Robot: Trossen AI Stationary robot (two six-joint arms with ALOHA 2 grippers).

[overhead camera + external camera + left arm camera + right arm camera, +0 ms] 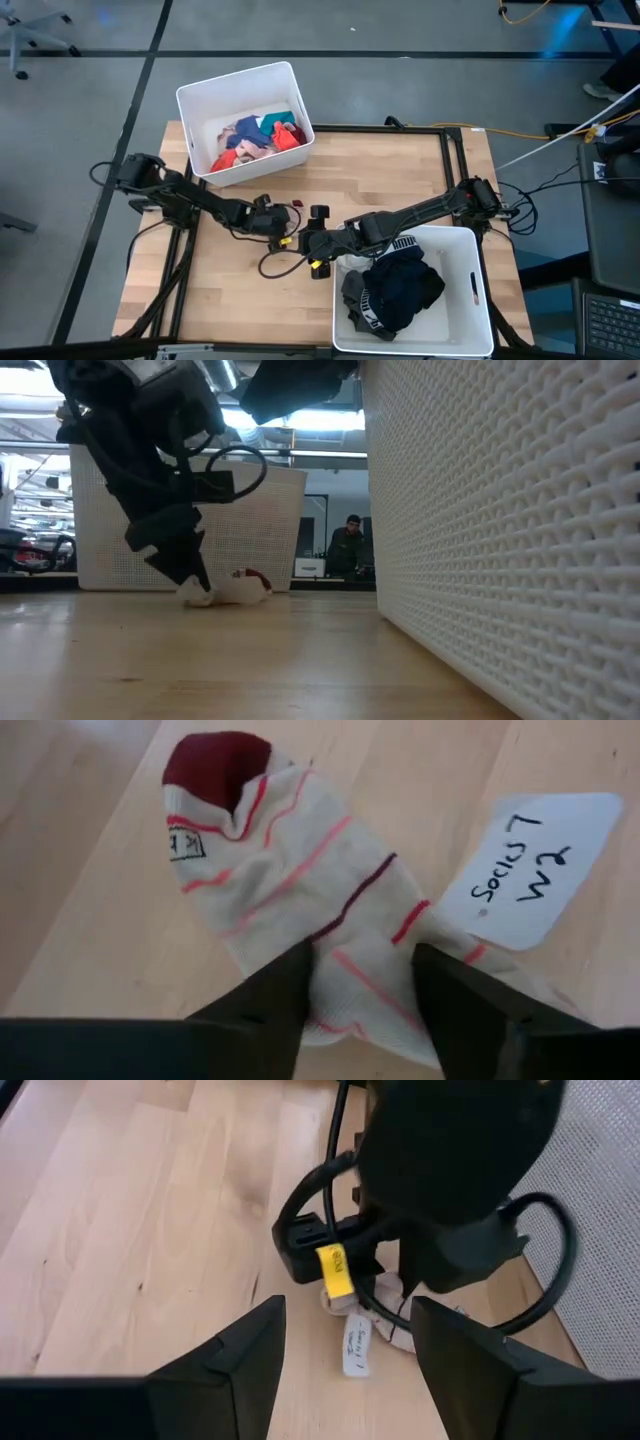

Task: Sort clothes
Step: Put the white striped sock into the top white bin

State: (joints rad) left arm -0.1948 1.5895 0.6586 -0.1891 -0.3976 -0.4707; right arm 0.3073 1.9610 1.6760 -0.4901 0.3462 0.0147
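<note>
Straddling white striped sock (300, 880) mid-surface, left gripper (362, 982) jaws open, not yet closed. Sock soft, light, limp: pinch bunched middle. Right gripper (345, 1342) jaws open, hovering just beside.

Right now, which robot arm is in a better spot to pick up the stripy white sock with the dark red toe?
Left. The left gripper is down at the white striped sock, open fingers on either side of it on the wooden table. The right gripper, open, is beside it but farther from the sock.
</note>
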